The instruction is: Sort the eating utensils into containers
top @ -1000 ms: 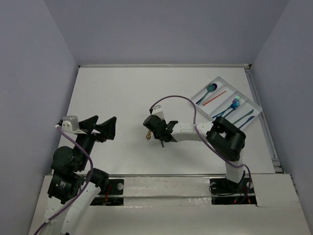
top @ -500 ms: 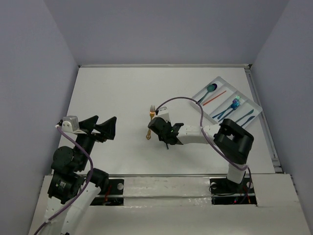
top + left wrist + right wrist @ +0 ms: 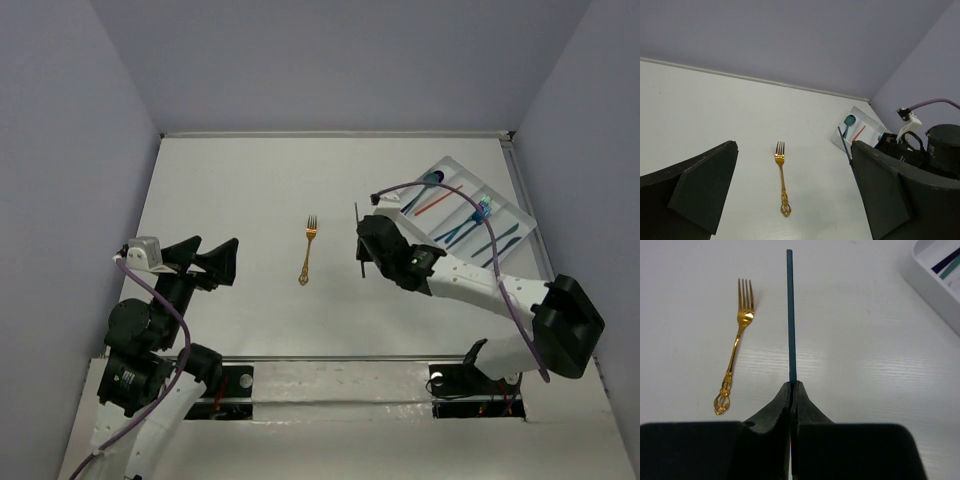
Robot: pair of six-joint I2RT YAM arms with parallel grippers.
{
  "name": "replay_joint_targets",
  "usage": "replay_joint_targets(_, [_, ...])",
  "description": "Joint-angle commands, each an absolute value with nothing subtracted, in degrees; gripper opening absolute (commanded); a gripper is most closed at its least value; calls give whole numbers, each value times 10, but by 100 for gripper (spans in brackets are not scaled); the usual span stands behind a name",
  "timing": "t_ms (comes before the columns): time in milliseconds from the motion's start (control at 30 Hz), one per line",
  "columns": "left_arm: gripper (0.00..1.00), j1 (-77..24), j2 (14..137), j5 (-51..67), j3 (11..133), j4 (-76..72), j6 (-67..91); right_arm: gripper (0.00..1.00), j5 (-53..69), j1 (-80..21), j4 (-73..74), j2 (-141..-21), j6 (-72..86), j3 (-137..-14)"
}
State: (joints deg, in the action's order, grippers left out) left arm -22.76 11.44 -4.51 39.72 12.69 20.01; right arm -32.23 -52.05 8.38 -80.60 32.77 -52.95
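1. While the right claw [image 3: 792,387] is squeezed tight shut, it grips one thin dark blue utensil [image 3: 789,315] partway along. The utensil sticks straight out past the fingertips. It shows only its thin edge, so I cannot tell if it is a knife, a fork or a spoon.
2. From above, the right claw [image 3: 362,250] and the dark blue utensil [image 3: 357,218] are between the gold fork [image 3: 308,250] and the white tray [image 3: 468,176], nearer the tray.
3. The gold fork [image 3: 735,350] lies flat and alone on the worktop [image 3: 230,190]. Its prongs point to the far wall and its curly handle points to the arms. It is beside the held utensil but not touching it.
4. The white tray sits at a slant in the far right corner. A teal spoon [image 3: 432,180] and an orange-red utensil [image 3: 438,200] lie in its long slots on the far-left side. A blue fork [image 3: 482,210] and some darker pieces lie further right.
5. The left claw [image 3: 203,258] is wide open and holds nothing. It is near the left front, well apart from the fork.
6. The worktop is plain white, with pale purple walls [image 3: 330,60] on three sides.
7. White worktop shows all around the fork. The tray's right corner is close to the right edge.
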Motion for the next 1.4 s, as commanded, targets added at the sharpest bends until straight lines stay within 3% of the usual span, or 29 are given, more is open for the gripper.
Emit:
replay_joint_targets(0, [99,-225,108,-33,389,98,196,0,-296,-446,29,-750,331,-506])
replay_joint_targets(300, [99,-230,95,-34,389,98,196,0,-233,-231,-68,-714,324,-469])
replay_joint_targets(667, [99,-230,105,-34,389,98,195,0,-186,-17,-135,-822,370,-500])
replay_joint_targets(800, [99,-230,114,-27,389,97,193,0,-139,25,-164,-873,410,-504])
replay_joint_targets(1233, [99,-230,123,-25,390,98,194,0,-84,31,-206,-966,445,-538])
replay_joint_targets(1367, [99,-230,122,-27,390,98,194,10,-78,31,-214,-979,460,-538])
